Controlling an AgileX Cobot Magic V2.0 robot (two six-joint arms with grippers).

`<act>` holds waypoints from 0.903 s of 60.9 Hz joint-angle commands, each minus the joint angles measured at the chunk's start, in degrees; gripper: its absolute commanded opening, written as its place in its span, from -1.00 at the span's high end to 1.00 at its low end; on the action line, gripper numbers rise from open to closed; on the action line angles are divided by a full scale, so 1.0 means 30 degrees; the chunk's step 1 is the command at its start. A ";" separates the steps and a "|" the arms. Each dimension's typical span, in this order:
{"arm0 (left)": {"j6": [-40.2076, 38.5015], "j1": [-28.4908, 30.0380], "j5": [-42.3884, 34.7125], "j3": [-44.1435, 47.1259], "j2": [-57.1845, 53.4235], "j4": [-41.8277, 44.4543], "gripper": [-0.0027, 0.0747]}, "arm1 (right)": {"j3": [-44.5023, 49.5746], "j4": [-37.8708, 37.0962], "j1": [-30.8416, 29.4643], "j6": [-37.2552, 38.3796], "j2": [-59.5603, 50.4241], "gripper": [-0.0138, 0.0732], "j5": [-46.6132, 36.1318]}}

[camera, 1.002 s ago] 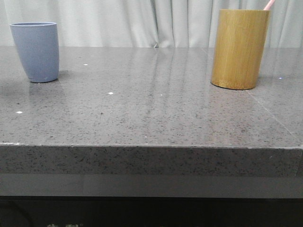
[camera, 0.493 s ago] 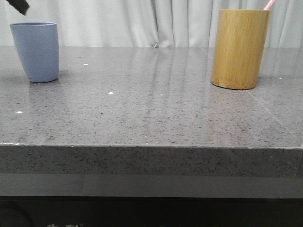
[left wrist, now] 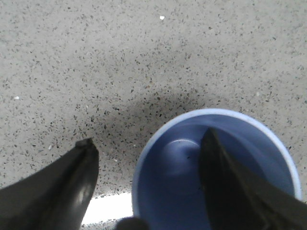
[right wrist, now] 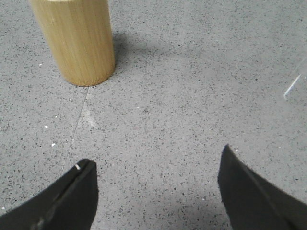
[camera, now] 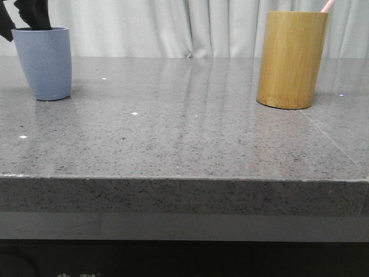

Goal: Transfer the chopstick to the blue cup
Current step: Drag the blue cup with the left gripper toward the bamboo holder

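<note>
Right gripper (right wrist: 156, 184) is hanging open and empty nearest the chopstick (camera: 327, 6), which is poking its tip from the bamboo holder (camera: 292, 59), while left gripper (left wrist: 148, 153) is straddling the blue cup (camera: 45, 62) rim, spread.

Even soft light, glossy reflections, perhaps slightly blurred
</note>
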 commanded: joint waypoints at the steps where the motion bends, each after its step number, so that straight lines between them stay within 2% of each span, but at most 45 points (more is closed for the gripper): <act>1: 0.0032 -0.0109 -0.0344 -0.0755 -0.0782 -0.0046 -0.09 | -0.0598 -0.0172 -0.0091 -0.0167 0.0057 -0.56 -0.1267; 20: 0.0032 -0.0109 -0.0375 -0.0788 -0.0695 0.0087 0.73 | -0.0598 -0.0172 -0.0091 -0.0167 0.0057 -0.56 -0.1247; 27: 0.0032 -0.0109 -0.0375 -0.0788 -0.0695 0.0087 0.96 | -0.0598 -0.0172 -0.0091 -0.0167 0.0057 -0.56 -0.1160; 45: 0.0032 -0.0239 0.0195 -0.1621 -0.0695 -0.0566 0.98 | -0.0598 -0.0172 -0.0091 -0.0167 0.0057 -0.56 -0.1160; 55: 0.0032 -0.1345 0.0858 -0.3133 -0.0695 -0.1151 0.98 | -0.0598 -0.0172 -0.0091 -0.0167 0.0057 -0.56 -0.1160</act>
